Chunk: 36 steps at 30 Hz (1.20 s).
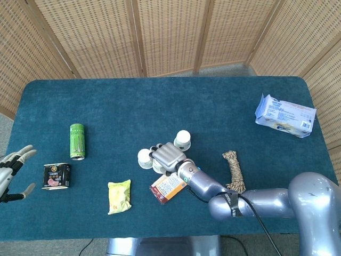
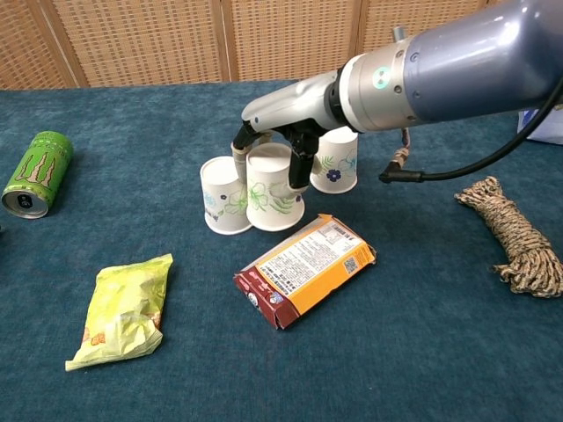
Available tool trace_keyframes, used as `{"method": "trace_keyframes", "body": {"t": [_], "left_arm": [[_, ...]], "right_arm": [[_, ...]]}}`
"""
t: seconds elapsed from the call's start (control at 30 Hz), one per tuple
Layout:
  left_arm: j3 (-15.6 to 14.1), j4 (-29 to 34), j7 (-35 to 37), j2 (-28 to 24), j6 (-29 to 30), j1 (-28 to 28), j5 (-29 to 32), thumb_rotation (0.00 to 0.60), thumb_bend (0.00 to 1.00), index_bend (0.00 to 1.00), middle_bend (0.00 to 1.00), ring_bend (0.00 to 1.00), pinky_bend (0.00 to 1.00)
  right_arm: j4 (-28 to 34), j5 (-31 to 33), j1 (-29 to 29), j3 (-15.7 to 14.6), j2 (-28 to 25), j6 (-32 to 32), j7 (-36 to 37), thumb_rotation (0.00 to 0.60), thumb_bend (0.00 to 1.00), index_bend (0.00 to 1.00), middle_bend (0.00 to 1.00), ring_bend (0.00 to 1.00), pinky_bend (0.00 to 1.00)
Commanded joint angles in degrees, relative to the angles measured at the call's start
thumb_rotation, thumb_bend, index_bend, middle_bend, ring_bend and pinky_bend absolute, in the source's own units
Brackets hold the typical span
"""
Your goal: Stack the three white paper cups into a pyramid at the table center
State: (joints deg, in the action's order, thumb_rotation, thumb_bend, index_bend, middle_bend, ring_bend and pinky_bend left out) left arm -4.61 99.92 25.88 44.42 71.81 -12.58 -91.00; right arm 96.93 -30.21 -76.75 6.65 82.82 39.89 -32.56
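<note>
Right hand (image 2: pixel 273 141) closed from above around the middle cup (image 2: pixel 272 187), fingers (image 2: pixel 297 160) down its sides; cup upside down, long axis upright, base apparently on the cloth though contact hard to confirm from the chest view; in the head view, hand (image 1: pixel 168 156) hiding most of that cup. Left cup (image 2: pixel 223 195) just beside the held one on its left, walls touching or nearly so, also inverted; both close to the table (image 1: pixel 117 106) centre. Third cup (image 2: pixel 335 159) just behind and to the right of the hand, near the forearm, inverted too, seen apart in the head view (image 1: pixel 183 140). Likely next: slide the middle cup further left, pushing the left cup along, release it, shift back and right to the third cup, then lift it onto the pair; right hand plainly the nearer one. Left hand (image 1: pixel 11 173) far off at the table's left edge, fingers spread, holding nothing. Orange box (image 2: pixel 305 269) just in front of the cups, a possible snag on the way.
</note>
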Motion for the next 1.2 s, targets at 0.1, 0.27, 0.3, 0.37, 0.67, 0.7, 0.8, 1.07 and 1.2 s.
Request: {"method": "trace_keyframes", "body": {"t": [0.1, 0.27, 0.3, 0.37, 0.67, 0.7, 0.8, 1.07, 1.2], "left_arm": [[-0.14, -0.09, 0.20, -0.19, 0.29, 0.43, 0.09, 0.600, 0.44, 0.02, 0.00, 0.00, 0.02], [-0.30, -0.46, 0.65, -0.38, 0.74, 1.10, 0.37, 0.600, 0.44, 0.02, 0.00, 0.00, 0.02], [-0.33, -0.52, 0.73, -0.39, 0.80, 1.21, 0.42, 0.600, 0.44, 0.02, 0.00, 0.00, 0.02], [-0.37, -0.75, 0.94, -0.38, 0.88, 1.40, 0.49, 0.600, 0.44, 0.02, 0.00, 0.00, 0.02], [-0.24, -0.92, 1.13, -0.28, 0.87, 1.54, 0.33, 0.600, 0.44, 0.02, 0.00, 0.00, 0.02], [-0.23, -0.89, 1.10, -0.29, 0.83, 1.52, 0.30, 0.600, 0.44, 0.02, 0.00, 0.00, 0.02], [-0.20, -0.80, 0.99, -0.27, 0.76, 1.50, 0.19, 0.600, 0.44, 0.02, 0.00, 0.00, 0.02], [0.04, -0.60, 0.68, -0.13, 0.48, 1.25, 0.05, 0.600, 0.44, 0.02, 0.00, 0.00, 0.02], [0.10, -0.44, 0.53, -0.18, 0.74, 1.30, -0.19, 0.600, 0.44, 0.02, 0.00, 0.00, 0.02]], "right_arm": [[-1.48, -0.34, -1.22, -0.01, 1.28, -0.87, 0.98, 0.600, 0.48, 0.32, 0.18, 0.18, 0.58], [-3.47, -0.44, -2.42, -0.19, 2.82, -1.74, 1.94, 0.600, 0.48, 0.32, 0.18, 0.18, 0.58], [-3.81, -0.46, -2.61, -0.23, 3.05, -1.85, 2.10, 0.600, 0.48, 0.32, 0.18, 0.18, 0.58], [-4.54, -0.62, -2.93, -0.25, 3.55, -1.97, 2.54, 0.600, 0.48, 0.32, 0.18, 0.18, 0.58], [-6.71, -0.66, -3.46, -1.11, 4.20, -1.23, 3.61, 0.600, 0.48, 0.32, 0.18, 0.16, 0.57], [-6.83, -0.60, -3.48, -1.19, 4.24, -1.14, 3.69, 0.600, 0.48, 0.32, 0.18, 0.16, 0.57], [-7.12, -0.51, -3.56, -1.44, 4.26, -0.84, 3.83, 0.600, 0.48, 0.32, 0.18, 0.15, 0.56], [-4.90, -1.36, -3.29, -2.47, 3.73, 0.79, 3.41, 0.600, 0.48, 0.32, 0.18, 0.15, 0.55], [-4.29, -1.66, -3.21, -2.50, 3.93, 1.27, 3.49, 0.600, 0.48, 0.32, 0.18, 0.15, 0.55]]}}
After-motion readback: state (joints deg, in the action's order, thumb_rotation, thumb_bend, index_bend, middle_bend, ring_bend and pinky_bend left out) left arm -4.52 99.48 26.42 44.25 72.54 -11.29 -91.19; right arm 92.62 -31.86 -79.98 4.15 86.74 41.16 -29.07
